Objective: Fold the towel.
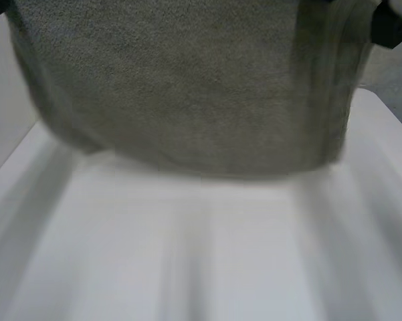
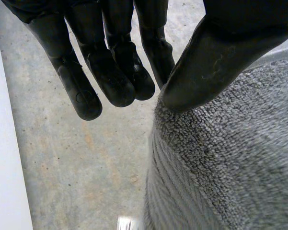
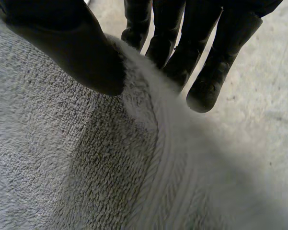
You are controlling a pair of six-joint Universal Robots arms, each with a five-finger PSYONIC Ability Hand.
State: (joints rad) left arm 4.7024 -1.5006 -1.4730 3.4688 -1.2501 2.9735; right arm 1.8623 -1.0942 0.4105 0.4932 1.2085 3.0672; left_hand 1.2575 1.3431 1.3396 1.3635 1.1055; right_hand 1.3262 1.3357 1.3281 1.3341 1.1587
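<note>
Two surfaces lie under the work: the white table [image 1: 201, 254], bare across its near part in the head view, and a grey, mottled concrete floor [image 2: 76, 163] past the table's edge in the wrist views. The grey terry towel [image 1: 187, 87] hangs raised and spread wide between the two hands, over the far part of the table. Its upper edge and top corners are cut off in the head view. Its lower edge is a smear, so it is not clear whether that edge touches the table. The towel hides everything behind it. In the left wrist view the left hand [image 2: 220, 57] has its thumb pressed flat on the towel's edge, beside the woven border. Its fingers [image 2: 105, 86] reach down nearly straight beside the cloth, and the one nearest the thumb meets the edge there, so the cloth is pinched. In the right wrist view the right hand [image 3: 67, 43] lays its thumb over the towel's face near the ribbed border. Its fingers [image 3: 211, 81] are straight and close together behind the hem, pinching the edge between them and the thumb. How much cloth lies behind either set of fingers is hidden.
</note>
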